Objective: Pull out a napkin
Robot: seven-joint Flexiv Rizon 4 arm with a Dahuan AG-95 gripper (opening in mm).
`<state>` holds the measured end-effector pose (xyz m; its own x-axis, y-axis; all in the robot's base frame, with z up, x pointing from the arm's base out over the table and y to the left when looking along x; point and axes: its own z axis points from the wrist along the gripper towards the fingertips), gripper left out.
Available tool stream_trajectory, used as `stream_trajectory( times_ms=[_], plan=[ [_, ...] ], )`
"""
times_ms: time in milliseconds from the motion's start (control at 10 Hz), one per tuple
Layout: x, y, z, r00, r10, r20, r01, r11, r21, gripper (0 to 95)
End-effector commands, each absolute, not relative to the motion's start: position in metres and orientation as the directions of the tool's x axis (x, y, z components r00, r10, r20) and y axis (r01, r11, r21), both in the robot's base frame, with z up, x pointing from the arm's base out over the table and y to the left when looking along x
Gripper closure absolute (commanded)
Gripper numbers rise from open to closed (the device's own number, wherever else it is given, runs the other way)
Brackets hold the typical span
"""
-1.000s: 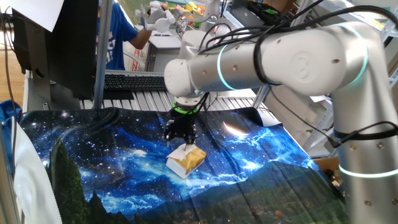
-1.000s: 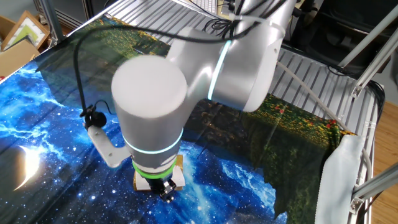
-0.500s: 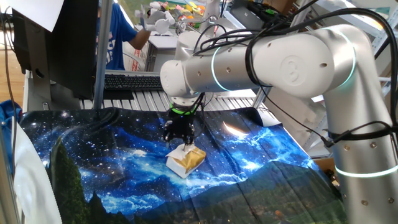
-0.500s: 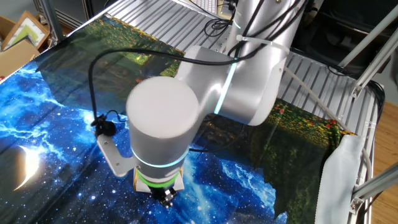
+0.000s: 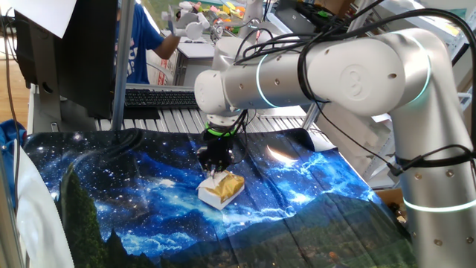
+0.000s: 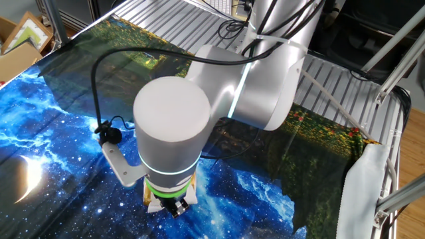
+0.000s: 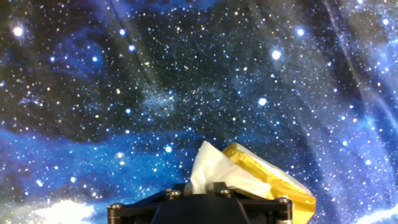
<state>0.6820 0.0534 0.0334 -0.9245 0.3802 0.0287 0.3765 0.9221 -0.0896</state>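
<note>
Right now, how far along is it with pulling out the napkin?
Done: the hand has reached the tissue box on the starry cloth. In hand: the hand view shows a white napkin sticking up from the box right at the hand, though I can't tell if it is pinched. Left: drawing the napkin clear of the box.

In the hand view the end effector [image 7: 199, 208] is cut off by the bottom edge, so its fingertips are out of frame and whether they pinch the napkin [image 7: 214, 174] cannot be told. The napkin's lower part is hidden behind the mount. The box [image 7: 273, 183] is partly covered by the napkin and runs off the bottom edge. In the other fixed view the arm's wrist [image 6: 174, 143] hides nearly all of the box [image 6: 192, 197].
</note>
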Motion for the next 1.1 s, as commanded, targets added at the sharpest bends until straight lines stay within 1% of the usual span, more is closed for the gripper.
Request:
stream_trajectory(
  times_ms=[100,200,300,500,700,1100],
  plan=[
    [0.684,0.053,0.035,-0.925,0.377,0.051,0.373,0.924,-0.079,95.0],
    [0.684,0.051,0.040,-0.925,0.370,0.085,0.366,0.928,-0.064,95.0],
    [0.685,0.050,0.042,-0.926,0.366,0.094,0.361,0.930,-0.061,95.0],
    [0.682,0.040,0.070,-0.928,0.350,0.130,0.346,0.937,-0.057,95.0],
    [0.677,0.035,0.082,-0.925,0.352,0.141,0.350,0.936,-0.041,95.0],
    [0.676,0.042,0.073,-0.917,0.380,0.118,0.375,0.925,-0.062,95.0]
  ],
)
